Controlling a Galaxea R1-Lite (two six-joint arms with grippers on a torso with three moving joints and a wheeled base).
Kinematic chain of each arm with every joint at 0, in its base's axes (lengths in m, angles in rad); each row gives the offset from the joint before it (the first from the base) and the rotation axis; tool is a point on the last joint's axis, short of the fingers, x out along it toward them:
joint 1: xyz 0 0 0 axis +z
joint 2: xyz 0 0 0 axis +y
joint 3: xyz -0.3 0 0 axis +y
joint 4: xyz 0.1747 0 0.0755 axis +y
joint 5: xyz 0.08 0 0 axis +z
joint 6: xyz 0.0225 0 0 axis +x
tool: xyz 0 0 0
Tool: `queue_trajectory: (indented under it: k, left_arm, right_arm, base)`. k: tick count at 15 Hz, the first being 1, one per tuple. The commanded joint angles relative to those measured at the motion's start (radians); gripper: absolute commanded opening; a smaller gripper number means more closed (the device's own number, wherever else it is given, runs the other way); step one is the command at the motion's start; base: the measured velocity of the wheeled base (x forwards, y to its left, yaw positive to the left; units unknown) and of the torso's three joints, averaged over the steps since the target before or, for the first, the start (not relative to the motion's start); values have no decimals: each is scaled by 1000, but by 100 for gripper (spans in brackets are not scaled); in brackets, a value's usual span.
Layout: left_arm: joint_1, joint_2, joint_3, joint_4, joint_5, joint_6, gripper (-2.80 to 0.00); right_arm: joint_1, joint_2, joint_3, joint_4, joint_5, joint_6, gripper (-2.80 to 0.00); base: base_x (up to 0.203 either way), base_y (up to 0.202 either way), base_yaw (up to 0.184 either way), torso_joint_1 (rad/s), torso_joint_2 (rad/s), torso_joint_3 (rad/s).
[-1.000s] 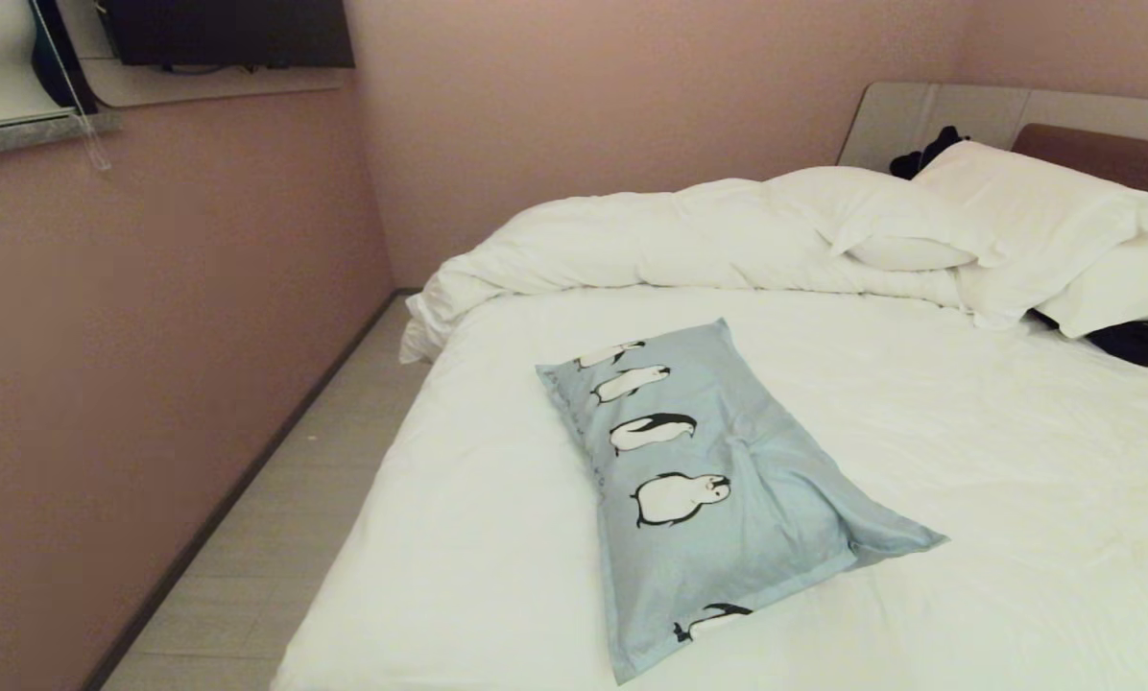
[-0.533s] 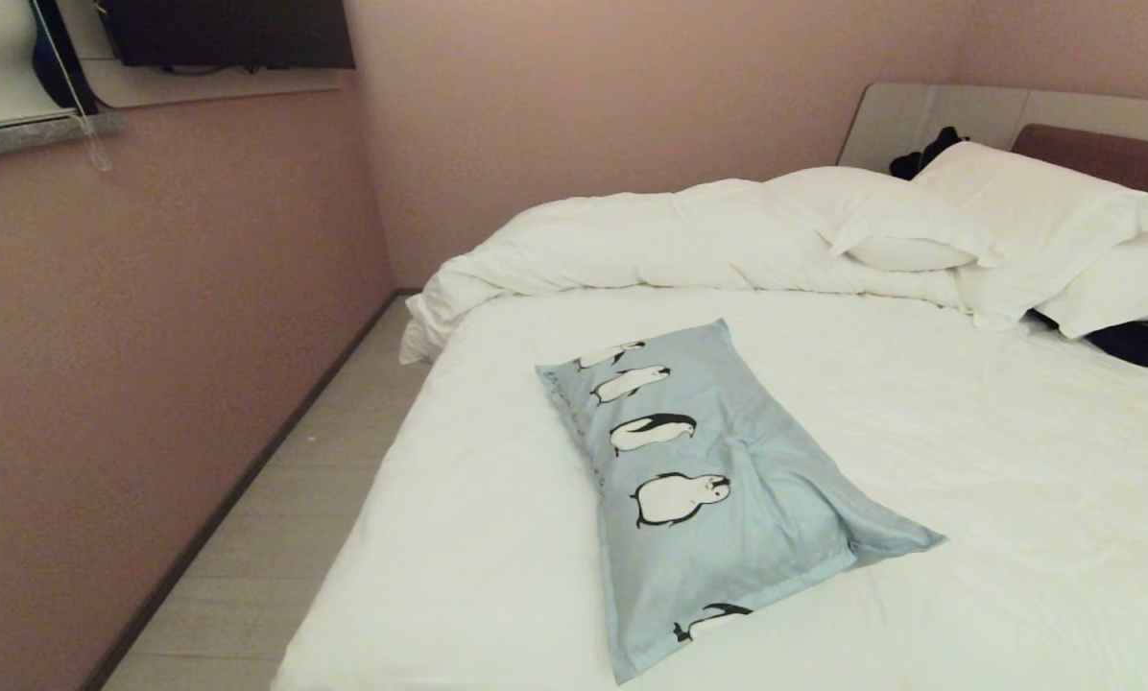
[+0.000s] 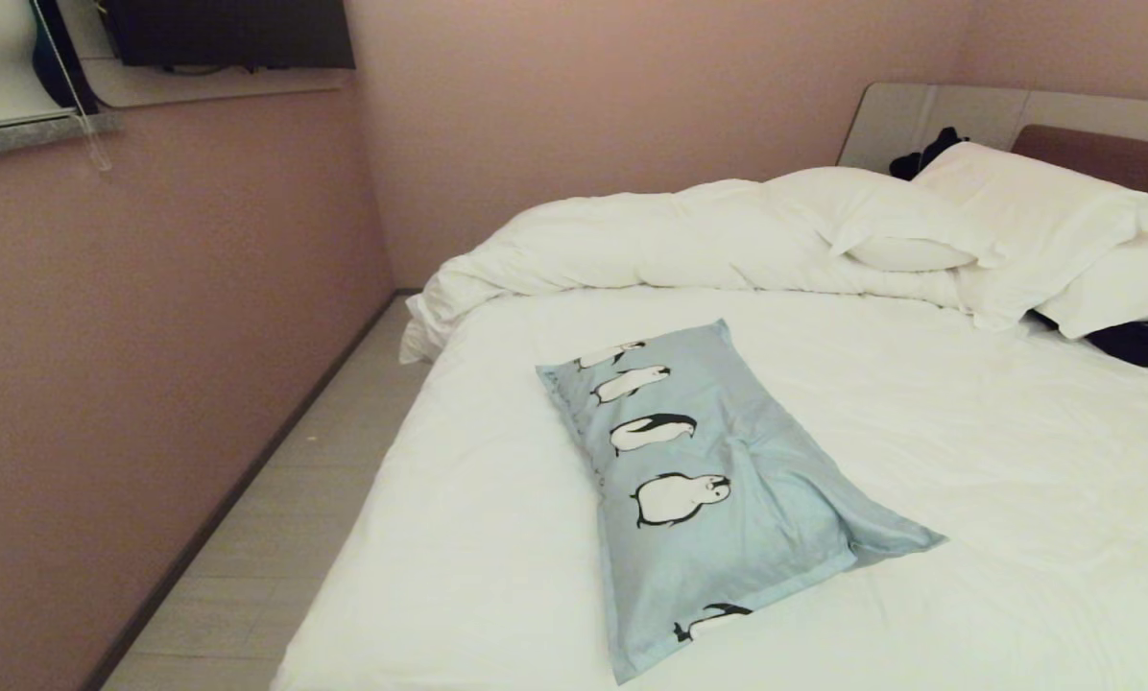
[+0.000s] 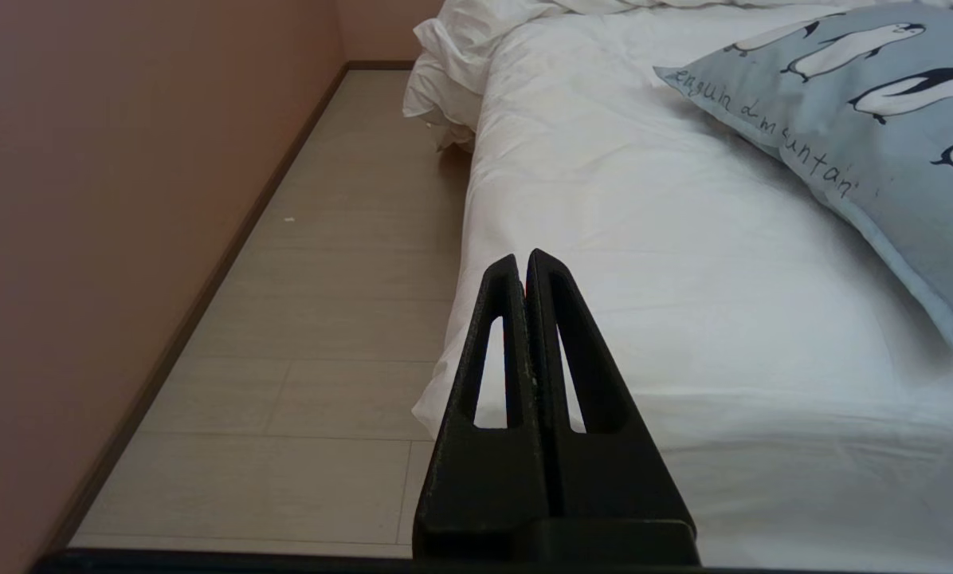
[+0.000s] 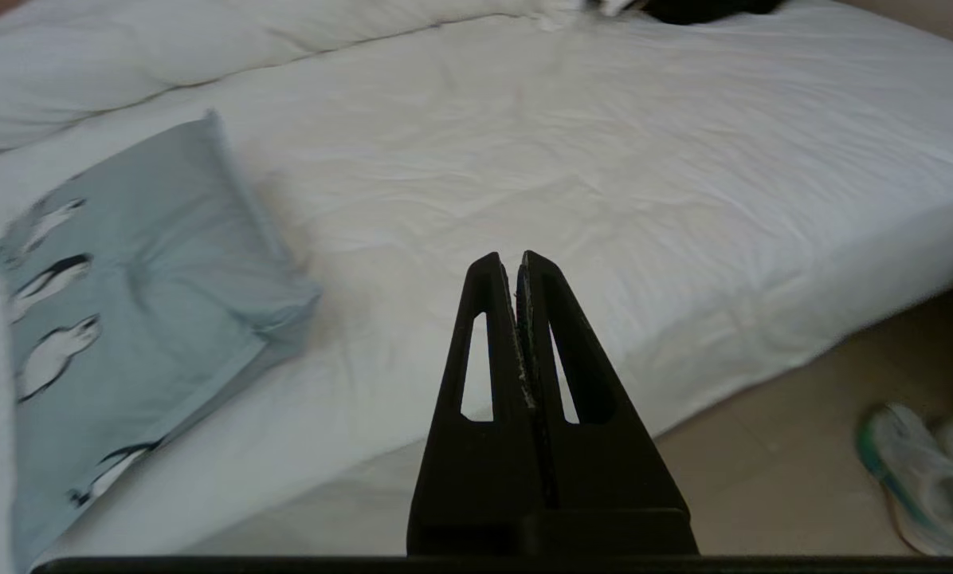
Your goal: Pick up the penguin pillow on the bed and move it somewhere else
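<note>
White sheet covers most of what we see: the bed [image 3: 920, 461] fills the room from the pink wall [image 3: 152, 384] to the brown headboard [image 3: 1102, 154], with a rumpled duvet [image 3: 651, 240] heaped along its far side and plain white pillows [image 3: 1025, 211] stacked by the headboard. Next in size, the penguin pillow [image 3: 718, 499] lies flat on the sheet, slantwise, near the bed's front left corner, one corner pointing toward the middle of the mattress and its lettered edge toward the wall-side strip of floor [image 3: 276, 537]. Across the last second nothing in the head view has shifted: the pillow keeps the same place and the same dent in its middle, and neither of our arms shows there. So we judge that the task is at its very beginning, with the pillow untouched and the approach yet to be made. Our right tool [image 5: 518, 271] hangs over the near edge of the bed with its fingers pressed together, empty; the pillow lies off to one side of it, well apart, and a pair of pale slippers [image 5: 923, 470] sits on the floor beside that edge. Our left tool [image 4: 522, 267] is likewise closed on nothing, parked level with the front left corner of the mattress. Before any grasp, we reckon the right tool must spread and swing across to the pillow's nearer corner.
</note>
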Motion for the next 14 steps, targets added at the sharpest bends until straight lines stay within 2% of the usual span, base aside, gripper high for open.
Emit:
queue_trajectory:
  k: [1,3,4,6,8,10,13,14]
  left_arm:
    - [0,0,0,-1,1,-1,-280]
    - [0,0,0,-1,-1,-1,-280]
    - [0,0,0,-1,-1,-1,-280]
    - [0,0,0,-1,1,-1,-280]
    - [0,0,0,-1,0,-1,-280]
    - [0,0,0,-1,1,-1,-280]
    - [0,0,0,-1,0,0,-280]
    - [0,0,0,-1,1,-1,-280]
  right_arm:
    - [-76,23,1,10,52,1,-280]
    - [-195,-1,24,30,185,2,-280]
    - [-216,-15,36,37,267,14,-280]
    - [-222,-19,77,4,329,58,-280]
    - [-207,-21,136,-146,388,53,-280]
    - [-170,-27,196,-228,398,41,-280]
    - [-73,-48,184,-259,385,31,-280]
    - [-64,-61,180,-261,378,13,-280]
  base:
    - [0,0,0,0,0,0]
    - [0,0,0,0,0,0]
    - [0,0,0,0,0,0]
    - [0,0,0,0,0,0]
    - [0,0,0,0,0,0]
    - [0,0,0,0,0,0]
    - [0,0,0,0,0,0]
    - [0,0,0,0,0,0]
